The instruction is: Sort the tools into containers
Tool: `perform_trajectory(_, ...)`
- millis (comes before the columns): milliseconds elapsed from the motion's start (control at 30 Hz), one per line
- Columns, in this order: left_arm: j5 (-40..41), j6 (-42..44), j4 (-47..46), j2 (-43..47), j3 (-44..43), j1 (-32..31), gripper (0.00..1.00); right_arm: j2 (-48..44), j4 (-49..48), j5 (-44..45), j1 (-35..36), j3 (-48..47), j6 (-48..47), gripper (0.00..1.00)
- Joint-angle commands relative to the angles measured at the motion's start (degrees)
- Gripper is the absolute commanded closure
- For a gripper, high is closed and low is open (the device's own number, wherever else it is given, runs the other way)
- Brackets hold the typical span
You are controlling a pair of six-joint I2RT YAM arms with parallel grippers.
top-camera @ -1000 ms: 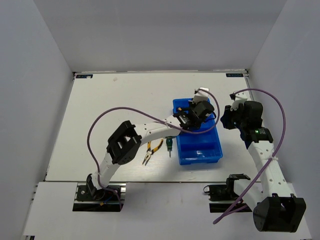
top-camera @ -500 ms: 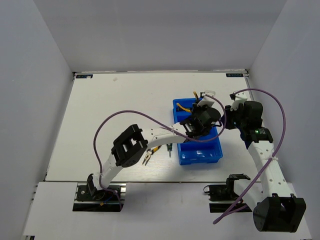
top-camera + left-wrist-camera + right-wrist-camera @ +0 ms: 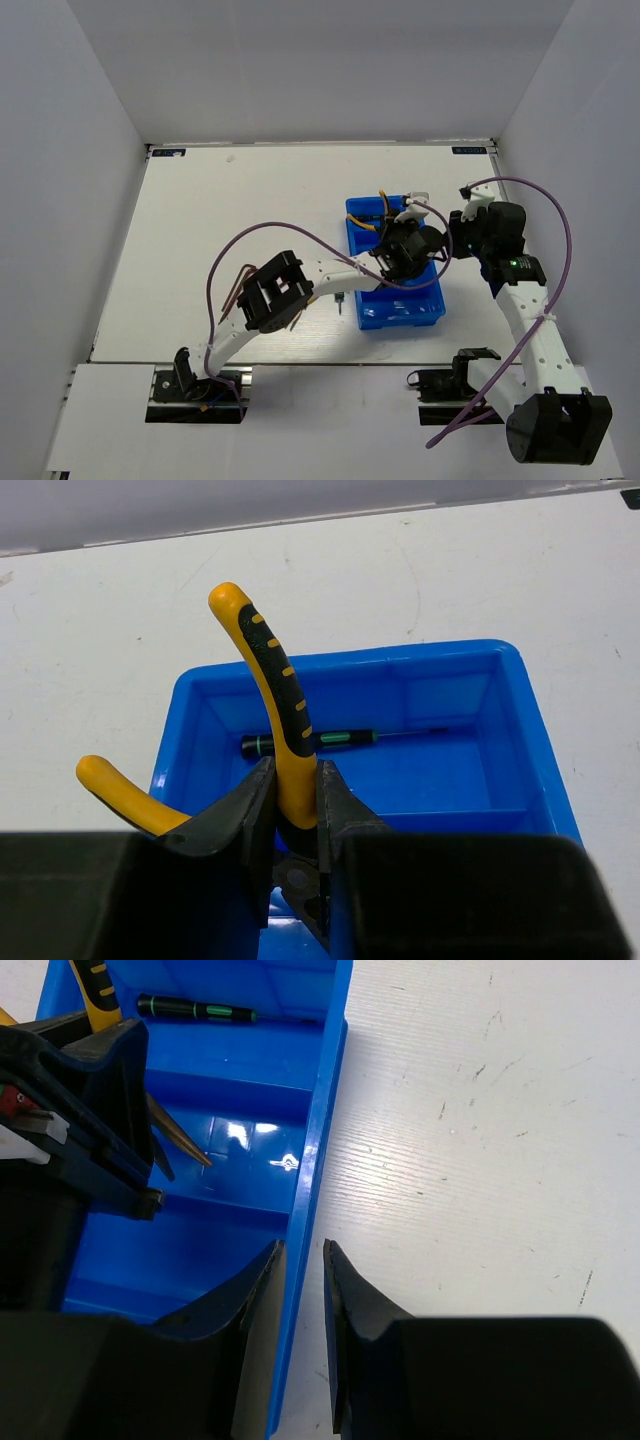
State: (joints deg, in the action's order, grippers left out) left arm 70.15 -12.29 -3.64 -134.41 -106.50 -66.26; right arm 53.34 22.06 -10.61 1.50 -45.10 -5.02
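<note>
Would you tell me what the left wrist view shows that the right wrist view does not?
Left wrist only: the left gripper shut on one yellow handle of the pliers, the other handle splayed left. Right wrist only: the pliers' nose over a middle compartment of the tray, and the right gripper hanging empty by its wall. Both: the screwdriver lying in the far compartment.

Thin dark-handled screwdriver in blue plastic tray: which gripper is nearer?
Left. Left gripper, holding yellow-handled pliers, hangs just short of the screwdriver; right gripper hangs empty by the tray's right wall, farther.
</note>
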Motion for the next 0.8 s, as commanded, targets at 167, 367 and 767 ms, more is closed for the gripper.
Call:
perform_trajectory(167, 7.9, 1.7, -3.9, -0.1, -3.0, -1.7, 1.0, -1.3, -2.2, 0.2, -0.4, 0.0, 0.2, 0.72)
perform_trajectory(367, 9.5, 1.7, -5.1, -0.1, -1.9, -2.8, 1.0, -1.5, -1.9, 0.6, -0.4, -0.1, 0.2, 0.72)
perform_trajectory(767, 7.8, 1.2, -5.1, -1.6, -1.3, -3.4, 1.0, -1.8, -1.6, 4.0, -0.4, -0.7, -0.4, 0.72)
